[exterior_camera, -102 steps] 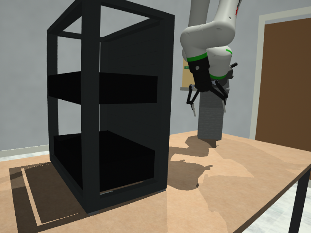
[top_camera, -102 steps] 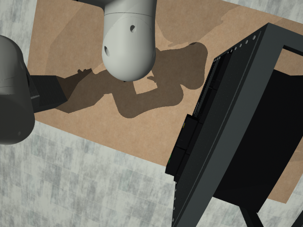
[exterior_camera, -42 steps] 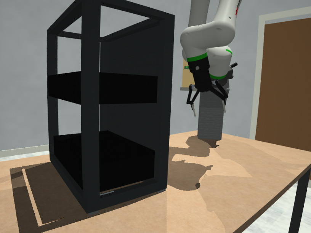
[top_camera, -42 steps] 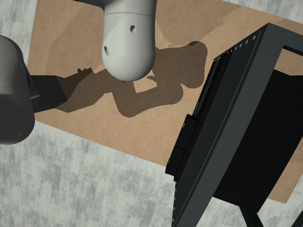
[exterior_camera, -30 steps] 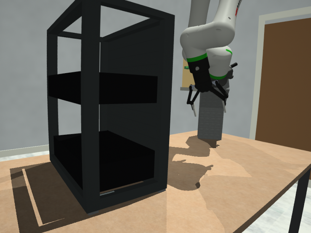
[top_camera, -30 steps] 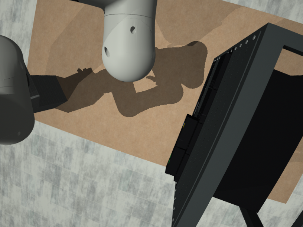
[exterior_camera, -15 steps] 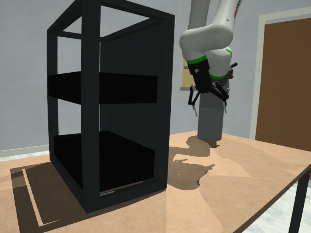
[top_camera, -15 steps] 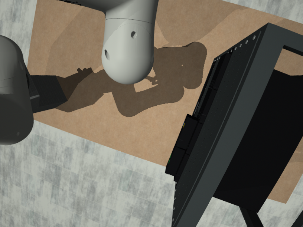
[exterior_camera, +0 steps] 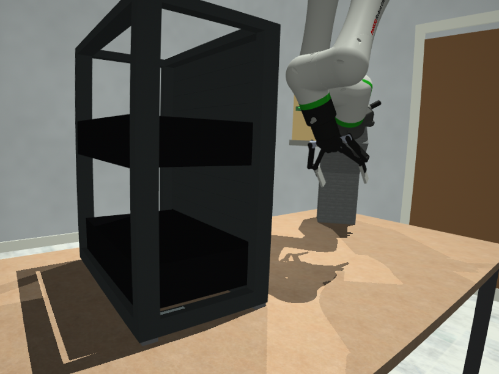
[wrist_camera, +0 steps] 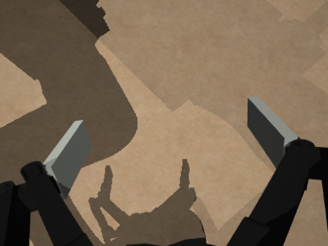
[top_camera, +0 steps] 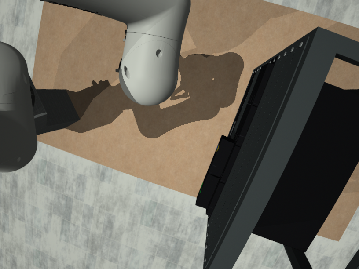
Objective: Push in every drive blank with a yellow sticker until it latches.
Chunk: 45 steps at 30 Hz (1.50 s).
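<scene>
The black rack (top_camera: pixel 269 130) (exterior_camera: pixel 145 161) stands upright on the tan table (top_camera: pixel 162 161) (exterior_camera: pixel 362 313) (wrist_camera: pixel 201 60). In the overhead view, two drive blanks stick out of its front face. One blank (top_camera: pixel 223 153) bears a yellow sticker (top_camera: pixel 217 148). The blank below it (top_camera: pixel 209 189) bears a green sticker (top_camera: pixel 200 189). Blanks further along the front (top_camera: pixel 249 95) sit nearly flush; their stickers are hidden. My gripper (exterior_camera: pixel 342 180) (wrist_camera: pixel 166 122) is open and empty. It hangs above the table, well away from the rack's front, pointing down. The arm hides it in the overhead view.
The robot's grey pedestal (exterior_camera: pixel 338 197) (top_camera: pixel 55 107) stands at the table's far side. A thin line of light shows on the table in the rack's shadow. The table's edge (exterior_camera: pixel 443 318) runs along the right. A brown door (exterior_camera: pixel 459 132) is behind.
</scene>
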{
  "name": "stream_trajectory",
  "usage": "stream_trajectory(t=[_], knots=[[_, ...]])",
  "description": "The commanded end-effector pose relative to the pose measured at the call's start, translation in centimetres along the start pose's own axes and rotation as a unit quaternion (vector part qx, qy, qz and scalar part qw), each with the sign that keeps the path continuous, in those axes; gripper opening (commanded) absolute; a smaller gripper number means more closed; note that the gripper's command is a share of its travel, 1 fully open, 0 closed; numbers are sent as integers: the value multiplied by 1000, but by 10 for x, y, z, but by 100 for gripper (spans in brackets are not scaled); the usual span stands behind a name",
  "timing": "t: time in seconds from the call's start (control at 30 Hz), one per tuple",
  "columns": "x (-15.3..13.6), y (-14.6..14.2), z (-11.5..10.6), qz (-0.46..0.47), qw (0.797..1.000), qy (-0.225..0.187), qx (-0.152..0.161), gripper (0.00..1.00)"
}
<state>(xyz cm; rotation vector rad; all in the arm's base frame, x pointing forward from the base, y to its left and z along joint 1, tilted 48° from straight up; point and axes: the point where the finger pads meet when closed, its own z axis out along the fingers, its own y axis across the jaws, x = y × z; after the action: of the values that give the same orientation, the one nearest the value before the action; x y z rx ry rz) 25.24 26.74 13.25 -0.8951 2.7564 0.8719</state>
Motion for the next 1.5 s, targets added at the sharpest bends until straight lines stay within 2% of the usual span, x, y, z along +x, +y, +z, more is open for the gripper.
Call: stream_trajectory(t=[0.0,0.53,0.77,1.03,1.1,1.3,1.47], knots=[[3,0,2,11,1000,4,-4,100],[41,11,29,141,987,55,-47,100],[61,22,41,223,968,87,-75,100],[83,41,53,326,930,128,-111,100],[83,41,53,326,930,128,-111,100],[95,59,59,406,888,160,-141,100],[101,76,62,474,844,189,-167,100]])
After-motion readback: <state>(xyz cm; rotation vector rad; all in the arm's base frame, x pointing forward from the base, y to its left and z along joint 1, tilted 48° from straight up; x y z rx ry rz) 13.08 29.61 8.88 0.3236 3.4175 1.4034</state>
